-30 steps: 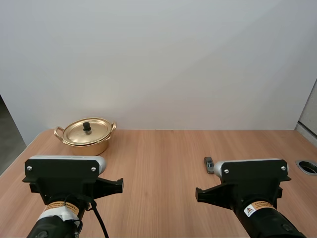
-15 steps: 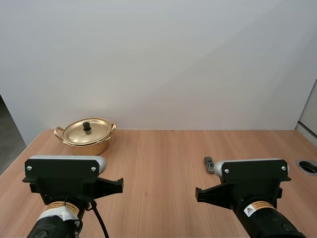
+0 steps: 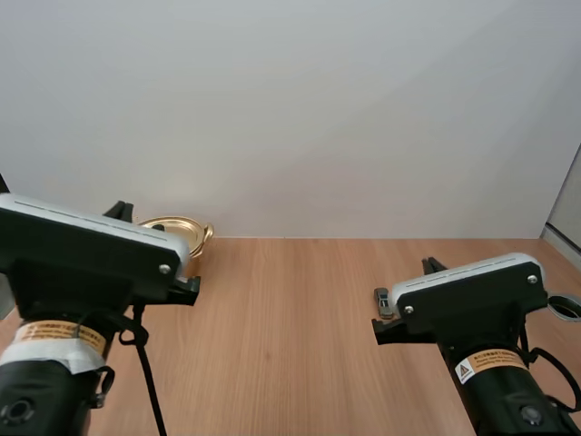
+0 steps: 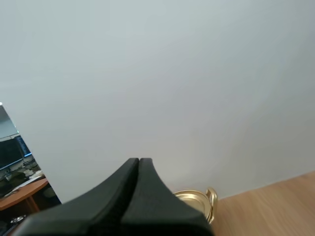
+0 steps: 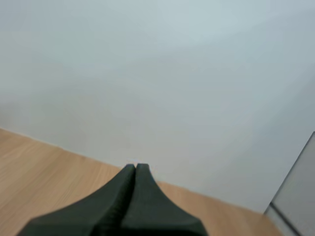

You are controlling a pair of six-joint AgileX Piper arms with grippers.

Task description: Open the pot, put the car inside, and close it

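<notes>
Two-arm rig at a wooden worktop [image 3: 281,345], seen from above and from each wrist. In the high view the left arm [image 3: 91,259] stands at the near left and the right arm [image 3: 472,295] at the near right, both above the worktop and touching none of the objects. The pot [image 3: 188,238], gold-coloured, sits at the far left of the worktop close to the back wall; the left arm's housing covers most of it, leaving one side handle and part of the lid [image 3: 174,223] in sight, the lid lying on the pot. The car [image 3: 383,302], small and dark, rests on the worktop right of centre, well apart from the pot and partly behind the front edge of the right arm's housing. Left wrist view: the left jaws are closed on nothing, their two black fingers [image 4: 152,196] pressed together into a single wedge, with the pot beyond and just beside the tip. Right wrist view: the right jaws are likewise closed and empty, the fingers [image 5: 147,206] meeting in one dark wedge above bare worktop, with the wall behind.
</notes>
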